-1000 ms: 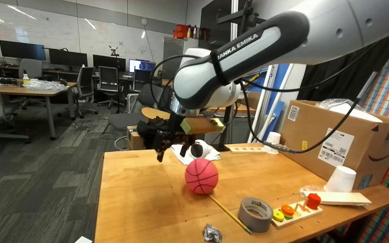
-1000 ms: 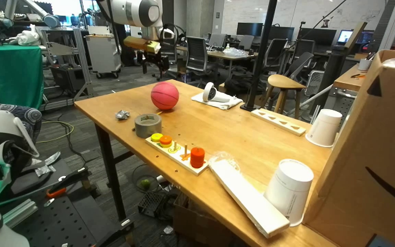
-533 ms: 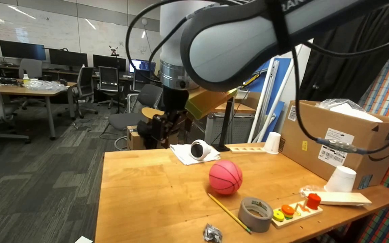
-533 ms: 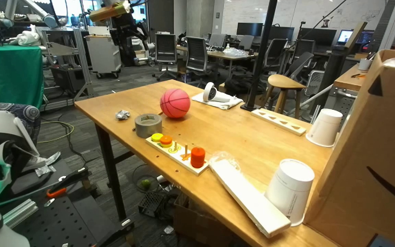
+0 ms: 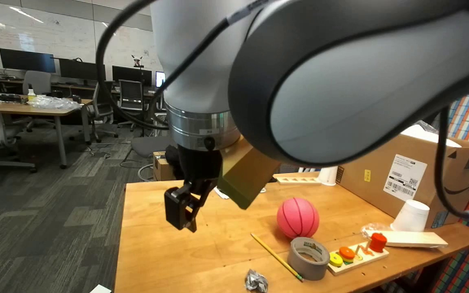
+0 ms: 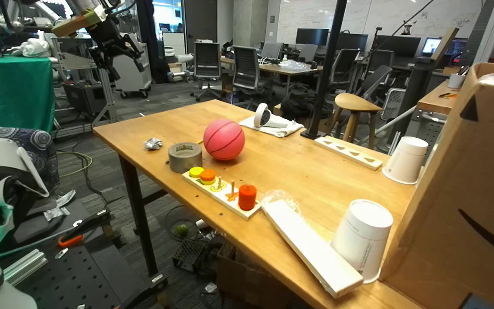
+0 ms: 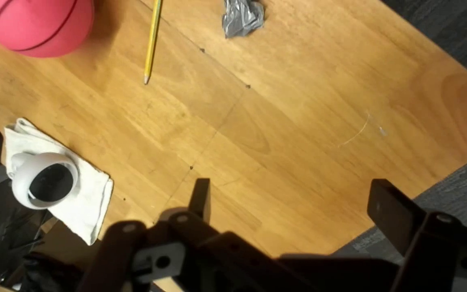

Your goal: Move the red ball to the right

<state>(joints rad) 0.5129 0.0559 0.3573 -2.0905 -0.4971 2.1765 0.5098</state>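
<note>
claw [image 7: 290, 196] spread, the wrist view crops the red ball [image 7: 39, 25].

Reflected light streaks the whiteboard [image 5: 63, 40]; in an exterior view a window [image 6: 167, 13] glares pale. In the wrist view a soft shadow lies on the bench [image 7: 278, 142] beside the red ball [image 7: 37, 20], and the fingers [image 7: 395, 215] look nearly black.

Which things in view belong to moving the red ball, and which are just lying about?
For the job: red ball; gripper, open and holding nothing.

Just lying about on the table: grey tape roll, yellow pencil, crumpled silvery scrap, peg toy, wooden strip with triangular holes, pale plank, white cups, cardboard box, white device on folded cloth.
</note>
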